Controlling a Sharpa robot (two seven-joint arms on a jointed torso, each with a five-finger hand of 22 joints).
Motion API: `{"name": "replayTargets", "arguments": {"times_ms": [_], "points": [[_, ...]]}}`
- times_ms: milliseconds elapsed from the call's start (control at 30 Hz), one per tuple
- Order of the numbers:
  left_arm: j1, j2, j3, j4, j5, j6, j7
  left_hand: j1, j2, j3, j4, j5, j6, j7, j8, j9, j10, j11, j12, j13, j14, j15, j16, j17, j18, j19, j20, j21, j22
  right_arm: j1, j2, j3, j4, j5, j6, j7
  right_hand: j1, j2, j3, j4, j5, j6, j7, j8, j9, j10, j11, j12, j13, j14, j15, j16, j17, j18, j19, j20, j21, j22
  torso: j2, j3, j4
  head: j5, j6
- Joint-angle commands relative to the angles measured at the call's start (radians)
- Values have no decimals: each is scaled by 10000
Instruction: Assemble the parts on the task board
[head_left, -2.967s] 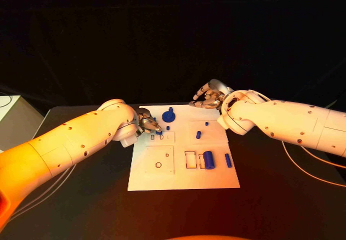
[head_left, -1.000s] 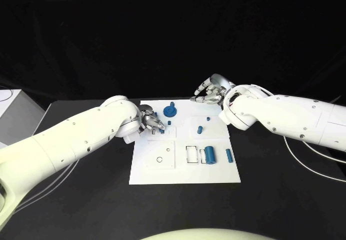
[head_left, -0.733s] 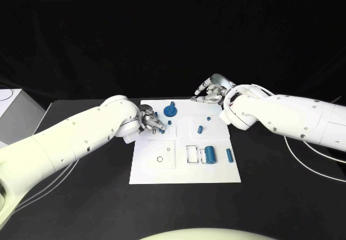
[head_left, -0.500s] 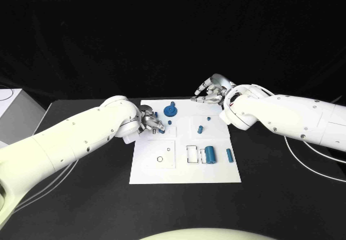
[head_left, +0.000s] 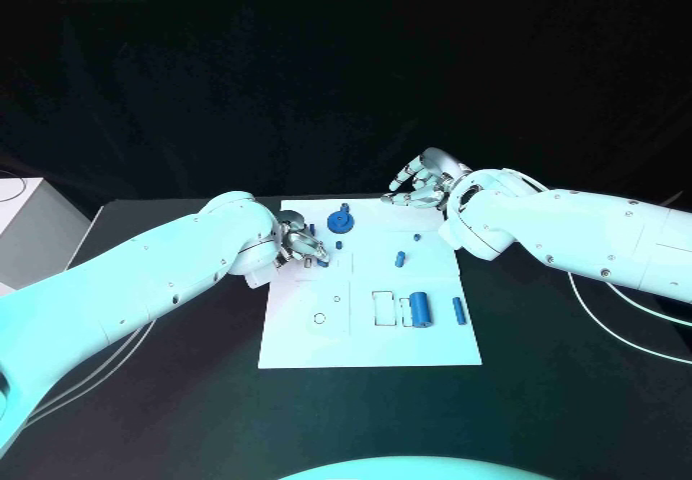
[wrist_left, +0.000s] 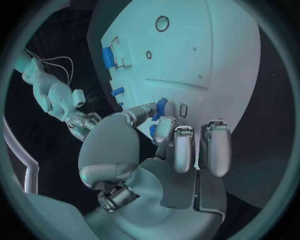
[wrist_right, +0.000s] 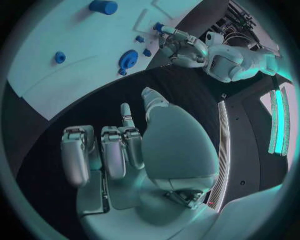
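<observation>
White board: task board (head_left: 368, 345) lies mid-table (head_left: 173, 400); blue parts (head_left: 420, 309) rest on it
Left hand: left hand (head_left: 300, 247) pinches a small blue part (wrist_left: 160, 107) over the board's left side
Right hand: right hand (head_left: 420, 184) hovers beyond the far edge, fingers apart, holding nothing

The left hand (head_left: 302, 246) pinches a small blue part (head_left: 320, 259) over the task board (head_left: 369, 345). The right hand (head_left: 420, 185) hovers beyond the board's far edge, holding nothing
</observation>
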Motion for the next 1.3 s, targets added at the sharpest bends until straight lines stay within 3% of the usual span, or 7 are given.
{"name": "replayTargets", "arguments": {"times_ms": [33, 1067, 1300], "points": [[-8, 17, -6, 2, 27, 162, 55, 432, 367, 84, -161, 50, 954, -850, 3, 3200, 5, -29, -2, -14, 1058, -57, 33, 2634, -143, 91, 1, 64, 987, -5, -2, 1, 16, -103, 137, 17, -102, 16, -52, -12, 27, -61, 8, 58, 12, 785, 5, -35, 2381, 1022, -42, 32, 2544, 5, 792, -54, -36, 2230, 3, 2, -7, -18, -3], [-103, 276, -47, -297, 82, 197, 57, 227, 179, -229, 46, -58, 986, -824, -60, 3229, 0, 2, -36, -29, 1058, -31, 33, 2634, -133, 58, 21, 38, 945, -5, -16, 1, 82, -103, 131, 14, -127, 12, -59, -12, 42, -80, 7, 71, 49, 780, 3, -41, 2376, 1023, -45, 33, 2547, 6, 792, -56, -39, 2229, -9, 9, -1, -196, -149], [-104, 278, -56, -317, 15, 244, 42, 275, -217, -583, -2, -57, 956, -844, -142, 3248, -41, -14, -87, -73, 1058, -45, 33, 2634, -122, 31, 18, 14, 909, -5, -21, 1, 83, -103, 118, 20, -145, 16, -61, -10, 48, -91, 7, 76, 68, 777, 3, -46, 2372, 1020, -45, 29, 2537, 8, 788, -57, -49, 2223, -7, 5, 0, -200, -134]]}}
